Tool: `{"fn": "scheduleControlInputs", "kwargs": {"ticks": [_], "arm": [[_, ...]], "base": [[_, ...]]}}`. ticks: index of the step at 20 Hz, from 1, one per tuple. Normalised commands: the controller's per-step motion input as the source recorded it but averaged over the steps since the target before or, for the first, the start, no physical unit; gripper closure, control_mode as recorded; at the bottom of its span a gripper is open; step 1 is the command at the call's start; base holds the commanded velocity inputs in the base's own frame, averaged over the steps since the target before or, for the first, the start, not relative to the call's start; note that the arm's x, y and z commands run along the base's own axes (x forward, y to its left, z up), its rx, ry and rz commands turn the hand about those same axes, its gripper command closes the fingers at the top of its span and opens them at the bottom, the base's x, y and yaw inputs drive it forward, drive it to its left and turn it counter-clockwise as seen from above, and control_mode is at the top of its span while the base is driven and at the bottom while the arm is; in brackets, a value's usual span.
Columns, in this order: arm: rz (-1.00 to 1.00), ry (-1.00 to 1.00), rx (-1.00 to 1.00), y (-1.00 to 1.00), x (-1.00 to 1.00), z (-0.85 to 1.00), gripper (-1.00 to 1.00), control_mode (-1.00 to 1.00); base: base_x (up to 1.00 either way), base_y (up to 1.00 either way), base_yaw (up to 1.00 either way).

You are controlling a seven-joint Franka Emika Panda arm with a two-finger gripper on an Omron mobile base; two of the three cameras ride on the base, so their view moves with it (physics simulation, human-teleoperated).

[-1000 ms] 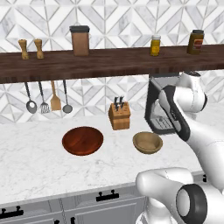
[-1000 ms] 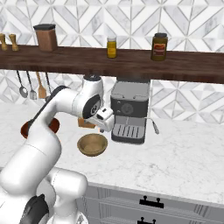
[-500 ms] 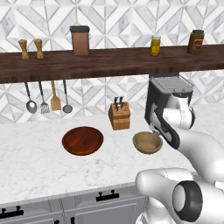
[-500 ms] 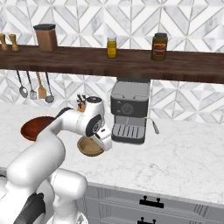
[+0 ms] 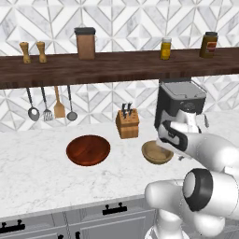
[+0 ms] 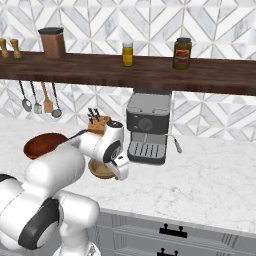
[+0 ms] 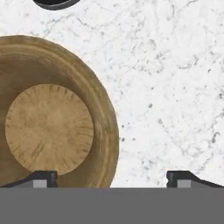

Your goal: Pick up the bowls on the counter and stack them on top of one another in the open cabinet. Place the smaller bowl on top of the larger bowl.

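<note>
One bowl rim (image 7: pixel 111 131) between open gripper (image 7: pixel 111 177)

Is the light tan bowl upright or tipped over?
Upright: the smaller bowl sits on the counter mouth up, its flat inner bottom visible and empty.

A round light tan wooden bowl (image 7: pixel 52 113) is seen from directly above, filling the nine o'clock side, its flat grained base ringed by darker sloping walls. It rests on the white marble counter with faint grey veins (image 7: pixel 175 87). The gripper (image 7: pixel 111 178) is spread wide, one fingertip (image 7: pixel 43 178) over the bowl's inside, the other over bare marble. A dark rounded object (image 7: pixel 54 3) is cut off at twelve o'clock.
</note>
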Motion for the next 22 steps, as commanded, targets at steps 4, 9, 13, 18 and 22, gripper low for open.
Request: {"fn": "scheduleControlInputs", "kwargs": {"ticks": [4,9,13,18,22], "arm": [[0.0,0.02,0.03,0.19,0.32,-0.23,-1.0,-1.0],[0.0,0.01,0.0,0.01,0.02,-0.42,-1.0,-1.0],[0.0,0.0,0.0,0.0,0.0,-0.27,1.0,-1.0],[0.0,0.0,0.0,0.0,0.0,-0.03,1.0,-1.0],[0.0,-0.02,0.0,0.01,0.0,0.06,1.0,-1.0]], "base": [[0.0,0.0,0.0],[0.0,0.0,0.0],[0.0,0.0,0.0],[0.0,0.0,0.0],[0.0,0.0,0.0]]}}
